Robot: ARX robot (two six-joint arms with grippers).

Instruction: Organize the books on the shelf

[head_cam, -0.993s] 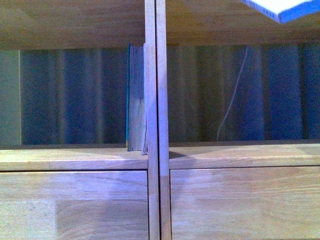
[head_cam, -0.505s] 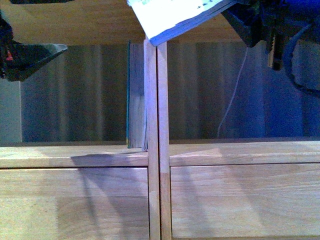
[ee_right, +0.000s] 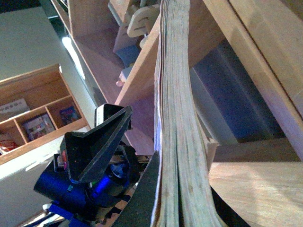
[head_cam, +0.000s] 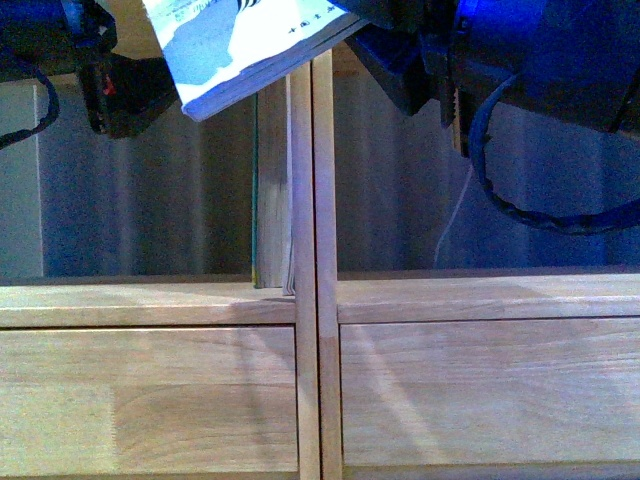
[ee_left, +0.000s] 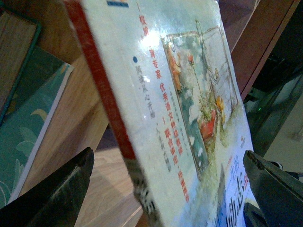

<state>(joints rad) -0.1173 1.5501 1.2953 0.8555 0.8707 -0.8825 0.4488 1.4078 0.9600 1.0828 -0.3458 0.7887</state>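
Note:
The blue-and-white paperback (head_cam: 240, 50) hangs tilted at the top of the front view, above the shelf's central divider (head_cam: 320, 200). My right gripper (head_cam: 365, 35) is shut on its right end. In the right wrist view the gripper (ee_right: 175, 208) clamps the paperback's page edges (ee_right: 173, 118). My left gripper (head_cam: 140, 100) is open at the paperback's left end. In the left wrist view its fingers (ee_left: 57, 194) stand wide on either side of the cover (ee_left: 180, 118), apart from it. The dark teal book (head_cam: 268, 190) stands upright against the divider in the left compartment and shows in the left wrist view (ee_left: 23, 142).
Two plain drawer fronts (head_cam: 150, 400) lie below the compartment floor (head_cam: 480, 298). A thin white cable (head_cam: 455, 220) hangs at the back of the right compartment. A low shelf with small items (ee_right: 42, 123) and the left gripper (ee_right: 94, 146) show in the right wrist view.
Both arms have come down into the front view. The paperback has moved left and lower, from the upper right corner to over the divider, and the left gripper now flanks it.

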